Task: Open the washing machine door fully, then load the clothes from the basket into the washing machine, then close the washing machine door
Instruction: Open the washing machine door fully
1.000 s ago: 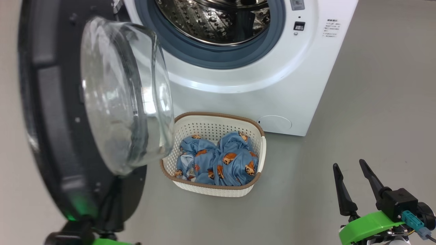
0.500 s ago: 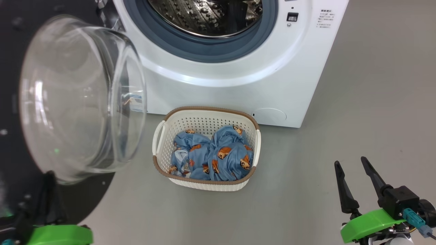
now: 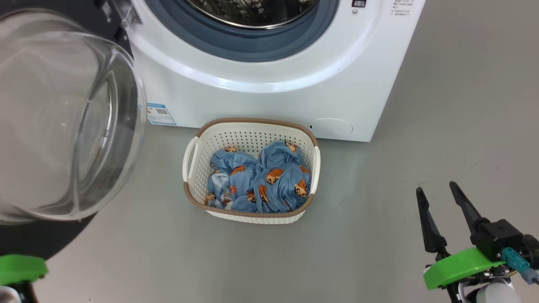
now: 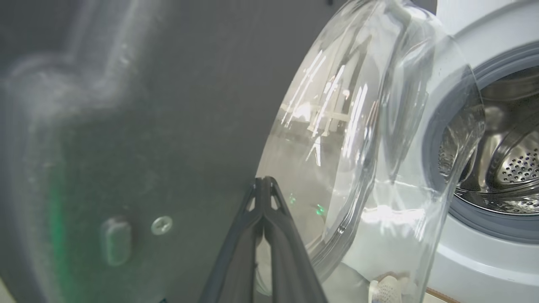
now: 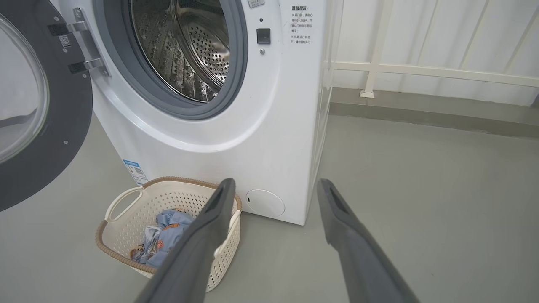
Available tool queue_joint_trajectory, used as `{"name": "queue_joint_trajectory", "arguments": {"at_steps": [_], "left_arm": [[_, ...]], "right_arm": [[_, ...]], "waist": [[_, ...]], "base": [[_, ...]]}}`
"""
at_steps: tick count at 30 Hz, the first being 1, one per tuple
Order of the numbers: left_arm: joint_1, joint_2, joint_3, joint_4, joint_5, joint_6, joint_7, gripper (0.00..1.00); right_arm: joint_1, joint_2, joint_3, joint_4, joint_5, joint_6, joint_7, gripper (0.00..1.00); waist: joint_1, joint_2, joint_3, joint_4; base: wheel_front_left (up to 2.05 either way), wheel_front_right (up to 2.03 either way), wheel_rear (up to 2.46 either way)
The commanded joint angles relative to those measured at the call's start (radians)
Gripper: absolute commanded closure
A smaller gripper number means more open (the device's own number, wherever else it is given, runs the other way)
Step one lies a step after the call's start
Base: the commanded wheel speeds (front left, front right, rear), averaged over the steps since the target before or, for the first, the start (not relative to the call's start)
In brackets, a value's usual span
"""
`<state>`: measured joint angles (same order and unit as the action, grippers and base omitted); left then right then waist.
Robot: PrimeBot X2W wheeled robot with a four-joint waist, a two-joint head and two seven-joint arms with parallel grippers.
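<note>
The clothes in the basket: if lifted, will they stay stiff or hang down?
The clothes lie crumpled in soft folds, so they will probably droop and trail when lifted. They are bunched together, so one pinch may drag a second piece along. The basket looks light and perforated, so it might shift if cloth snags.

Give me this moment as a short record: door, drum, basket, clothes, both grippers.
washing machine door: open, swung to the robot's left
drum: bare where visible
basket: on the floor, before the washing machine
clothes: bunched inside the basket
left gripper: shut, by the door's inner face
right gripper: open, empty, above the floor
</note>
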<state>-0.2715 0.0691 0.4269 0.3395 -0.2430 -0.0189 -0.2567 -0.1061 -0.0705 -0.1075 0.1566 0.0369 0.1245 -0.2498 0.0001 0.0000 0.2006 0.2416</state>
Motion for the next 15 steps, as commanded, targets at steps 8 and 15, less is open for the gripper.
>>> {"name": "queue_joint_trajectory", "arguments": {"at_steps": [8,15], "left_arm": [[-0.109,0.094,0.128,0.043,0.013,-0.013,-0.005,1.00],[-0.129,0.104,0.157,0.075,0.045,-0.032,-0.005,1.00]], "right_arm": [[-0.035,-0.015,0.028,-0.024,-0.004,0.006,-0.012,0.00],[-0.033,-0.012,0.025,-0.018,0.001,0.006,-0.012,0.00]], "waist": [[0.0000,0.0000,0.023,-0.014],[0.0000,0.0000,0.011,-0.018]], "base": [[0.00,0.00,0.00],[0.00,0.00,0.00]]}}
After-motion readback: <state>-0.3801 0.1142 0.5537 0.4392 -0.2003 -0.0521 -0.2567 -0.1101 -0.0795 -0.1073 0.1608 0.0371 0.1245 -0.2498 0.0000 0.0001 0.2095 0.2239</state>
